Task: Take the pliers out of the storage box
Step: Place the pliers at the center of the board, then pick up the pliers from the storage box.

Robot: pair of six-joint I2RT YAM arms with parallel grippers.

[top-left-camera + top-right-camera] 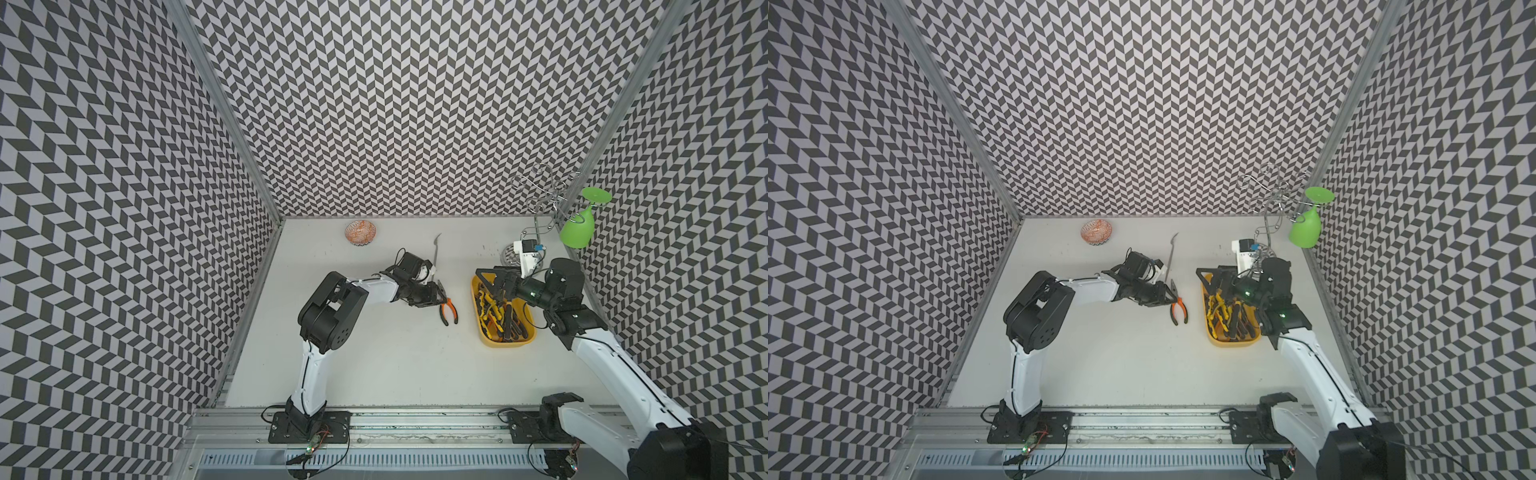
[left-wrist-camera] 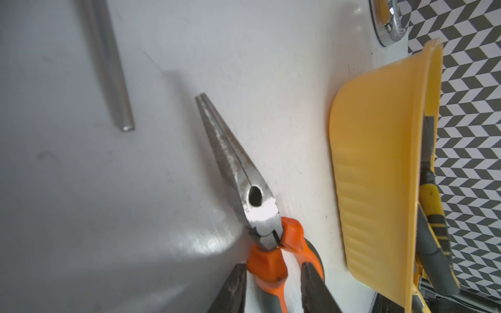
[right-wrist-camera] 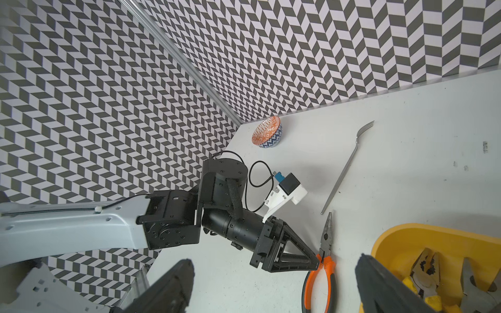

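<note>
Long-nosed pliers (image 2: 238, 173), orange-and-black handles, steel nose closed, lying flat on table (image 1: 395, 365) outside box. Storage box (image 1: 507, 343) yellow, shallow, near, upright. Yellow-handled pliers (image 1: 488, 309) heaped inside.

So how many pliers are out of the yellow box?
1: the orange-handled pliers lie on the table at the left gripper, beside the yellow box. Others sit inside it; some may be hidden.

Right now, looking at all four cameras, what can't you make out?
- How many pliers fill the storage box: in both top views the right claw and its arm cover the far end; the right wrist view's edge cuts the box.
- Whether the left claw grips the orange pliers: the left wrist view's edge cuts off the fingers.
- The wire rack's base: mostly behind the right wrist camera in both top views.
</note>
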